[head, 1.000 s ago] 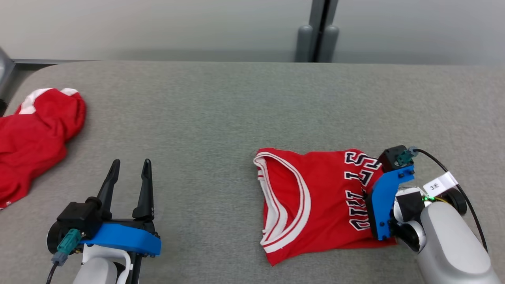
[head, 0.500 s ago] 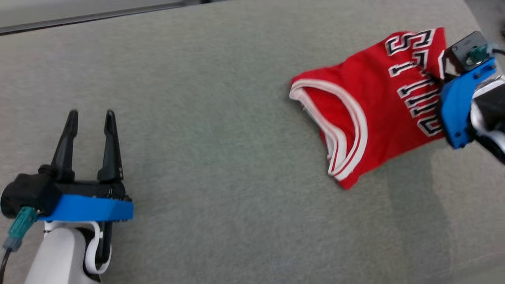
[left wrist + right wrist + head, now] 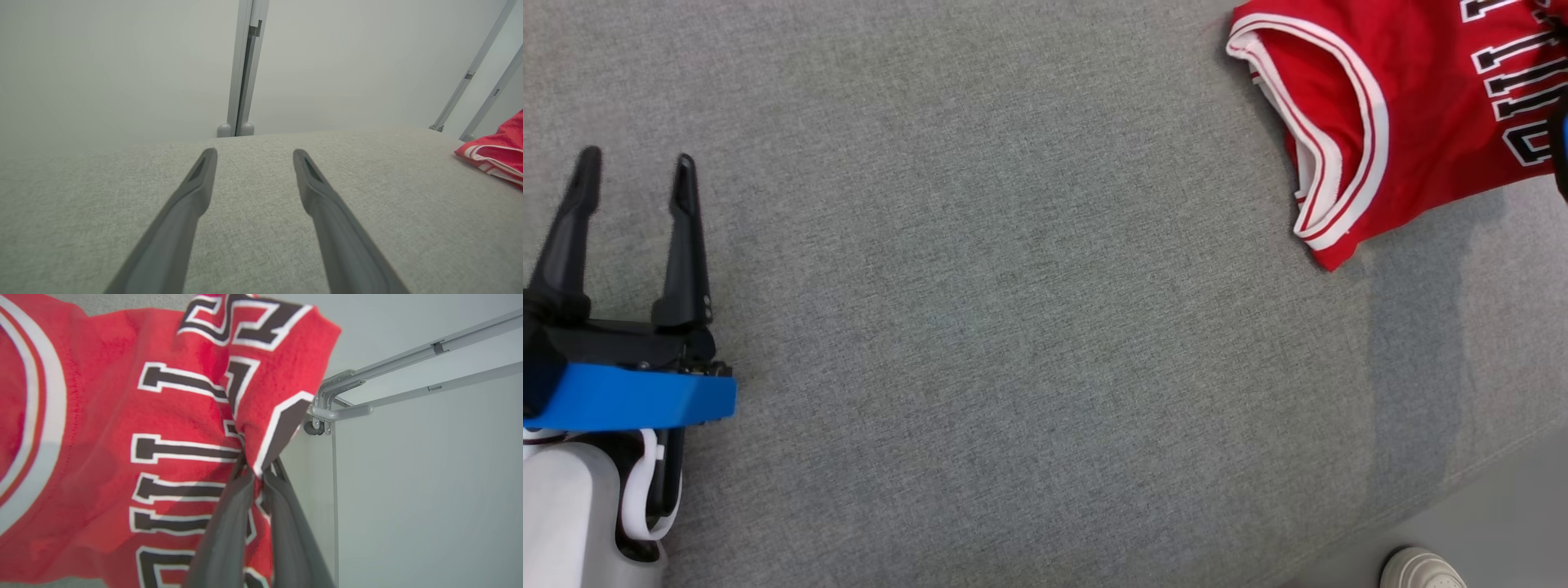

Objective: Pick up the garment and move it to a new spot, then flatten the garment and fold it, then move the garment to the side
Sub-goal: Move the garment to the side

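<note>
Broadly, the grey fabric-covered bench [image 3: 1013, 343] carried the folded red jersey with white trim and black lettering [image 3: 1421, 98] off to the robot's right; light, limp and probably a little slippery, it would likely sag and unfold unless pinched through all its layers at a folded edge; the right end effector [image 3: 259, 473] was clamped on the lettered edge, cloth bunched between its fingers; the left end effector [image 3: 636, 157] hovered with fingers apart, well away; the head camera had swung since a second before, yet the jersey sat farther from the left end effector than then; a pale shoe [image 3: 1421, 570] stood beside the bench.
</note>
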Controlling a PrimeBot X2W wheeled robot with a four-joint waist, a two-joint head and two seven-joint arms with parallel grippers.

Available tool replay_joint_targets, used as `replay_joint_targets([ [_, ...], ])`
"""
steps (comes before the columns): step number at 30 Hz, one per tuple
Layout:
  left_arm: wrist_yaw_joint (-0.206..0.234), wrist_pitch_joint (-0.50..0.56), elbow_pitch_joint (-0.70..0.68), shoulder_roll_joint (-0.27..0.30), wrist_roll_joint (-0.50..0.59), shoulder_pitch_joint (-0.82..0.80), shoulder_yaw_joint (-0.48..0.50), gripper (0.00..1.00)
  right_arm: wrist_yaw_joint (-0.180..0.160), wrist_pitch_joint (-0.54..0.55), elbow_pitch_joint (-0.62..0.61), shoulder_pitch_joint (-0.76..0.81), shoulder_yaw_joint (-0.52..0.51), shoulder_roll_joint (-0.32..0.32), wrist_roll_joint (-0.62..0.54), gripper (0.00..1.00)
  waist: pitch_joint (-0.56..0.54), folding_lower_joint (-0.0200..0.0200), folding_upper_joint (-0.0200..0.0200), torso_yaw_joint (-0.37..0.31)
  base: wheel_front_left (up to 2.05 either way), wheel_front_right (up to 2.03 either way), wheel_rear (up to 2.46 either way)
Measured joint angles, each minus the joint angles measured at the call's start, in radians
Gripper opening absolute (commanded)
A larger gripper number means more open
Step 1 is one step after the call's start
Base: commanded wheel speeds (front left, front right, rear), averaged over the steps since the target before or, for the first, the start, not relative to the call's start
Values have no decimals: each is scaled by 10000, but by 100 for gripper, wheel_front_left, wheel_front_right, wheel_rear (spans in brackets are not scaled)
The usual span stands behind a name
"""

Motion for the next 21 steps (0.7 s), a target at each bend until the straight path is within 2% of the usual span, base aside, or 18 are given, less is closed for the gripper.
replay_joint_targets([
  [5,84,196,-380,71,6,-37,12,100,2,-522,671,-105,-562,238,-403,0,86,0,0,56,0,0,0],
  [6,88,211,-410,102,15,-37,13,100,2,-663,754,-107,-671,297,-500,8,88,0,0,73,0,0,0],
  [7,104,226,-428,109,19,-37,13,100,2,-775,848,-108,-823,372,-571,100,84,0,0,97,0,0,0],
  [11,171,136,-391,67,54,-36,-23,100,0,-844,1298,-83,-1463,679,-1049,100,-51,0,0,270,0,0,0],
  [15,192,-328,56,-297,-79,3,-186,100,0,-1089,1421,205,-2019,938,-1459,100,-617,-1,0,688,0,0,0],
  [17,209,-696,616,-637,-186,192,-328,100,-4,-1768,1145,648,-2589,1162,-1438,100,-1230,-4,0,1101,0,0,0],
  [21,207,-1097,1499,-1024,-265,537,-399,100,-6,-3101,453,1508,-3975,2140,-957,100,-2182,-4,0,1683,0,0,0],
])
